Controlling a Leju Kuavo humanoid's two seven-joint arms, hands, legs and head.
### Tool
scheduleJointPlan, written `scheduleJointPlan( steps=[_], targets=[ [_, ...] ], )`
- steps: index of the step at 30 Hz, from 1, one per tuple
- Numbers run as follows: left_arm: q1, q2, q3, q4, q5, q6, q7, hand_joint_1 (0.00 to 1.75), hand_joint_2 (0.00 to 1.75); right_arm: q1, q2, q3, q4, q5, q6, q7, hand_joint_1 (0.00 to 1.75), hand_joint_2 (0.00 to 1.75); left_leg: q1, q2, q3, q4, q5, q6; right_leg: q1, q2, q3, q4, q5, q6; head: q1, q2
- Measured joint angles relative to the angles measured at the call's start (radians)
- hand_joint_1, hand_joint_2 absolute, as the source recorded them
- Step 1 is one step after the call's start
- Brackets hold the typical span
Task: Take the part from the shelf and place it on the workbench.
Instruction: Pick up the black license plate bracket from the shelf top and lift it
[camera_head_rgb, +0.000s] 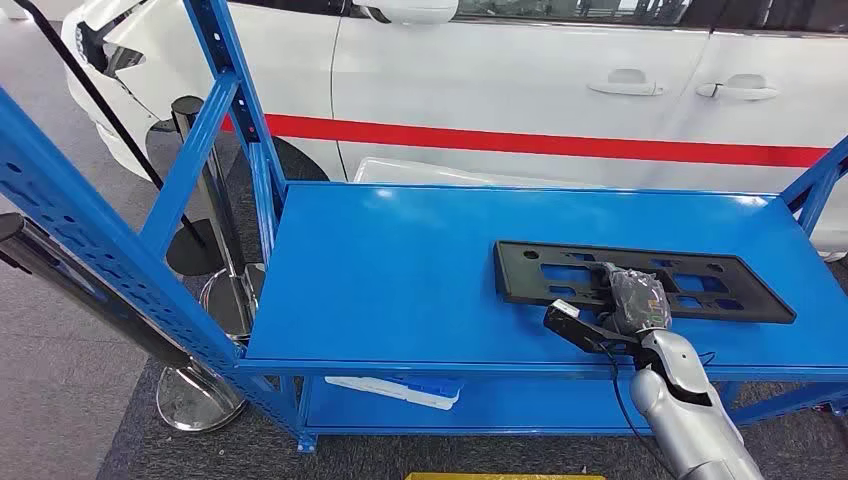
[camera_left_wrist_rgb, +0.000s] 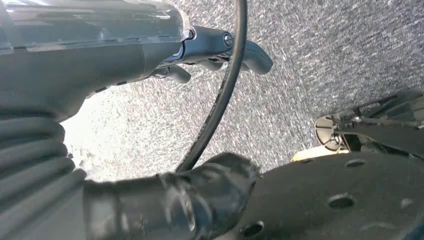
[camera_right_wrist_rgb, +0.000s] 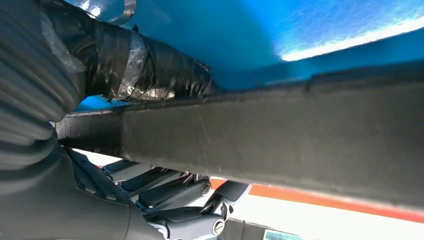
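Right hand (camera_head_rgb: 634, 300) grips black part (camera_head_rgb: 700, 262) | blue shelf (camera_head_rgb: 400, 270) | no writing legible

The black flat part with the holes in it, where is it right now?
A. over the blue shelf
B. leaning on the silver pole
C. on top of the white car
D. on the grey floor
A: the black part is held up over the blue shelf, with the robot's right hand on its near edge; the white car stands behind.
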Motion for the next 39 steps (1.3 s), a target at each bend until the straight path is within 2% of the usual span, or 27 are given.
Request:
scheduleJointPlan(
  steps=[23,28,34,37,39],
  targets=[
    [0.000,-0.001,0.037,-0.002,0.009,-0.016,-0.012,0.00,1.75,0.104,-0.003,-0.023,-0.231,-0.037,-0.009,-0.027,1.75,1.75,0.002,0.000,0.001,-0.005,0.001,-0.005,0.002,0.000,-0.002,0.002,-0.002,-0.002,0.000,0.000],
    [0.000,-0.003,0.051,-0.003,0.003,-0.001,-0.015,0.00,1.75,0.153,-0.024,-0.034,-0.413,-0.099,0.019,-0.036,1.75,1.75,0.002,0.000,0.000,-0.005,0.001,-0.005,0.002,0.000,-0.003,0.002,-0.003,-0.002,0.000,0.000],
    [-0.002,-0.009,0.052,-0.003,-0.004,0.023,0.018,0.00,1.75,0.231,-0.063,-0.058,-0.662,-0.133,0.046,-0.042,1.75,1.75,-0.006,0.000,0.000,-0.002,-0.004,-0.002,-0.002,0.000,-0.003,0.000,-0.004,0.002,0.000,0.000],
    [-0.003,-0.009,0.051,-0.004,-0.006,0.026,0.028,0.00,1.75,0.262,-0.077,-0.060,-0.732,-0.115,0.040,-0.052,1.75,1.75,-0.009,0.000,0.000,-0.002,-0.003,0.004,-0.006,0.000,-0.001,-0.002,-0.002,0.010,0.000,0.000],
    [-0.004,-0.009,0.048,-0.004,-0.006,0.029,0.035,0.00,1.75,0.275,-0.087,-0.059,-0.766,-0.098,0.031,-0.056,1.75,1.75,-0.004,0.002,0.005,-0.014,0.005,0.012,-0.009,0.000,-0.004,0.009,-0.013,0.015,0.000,0.000]
  ],
)
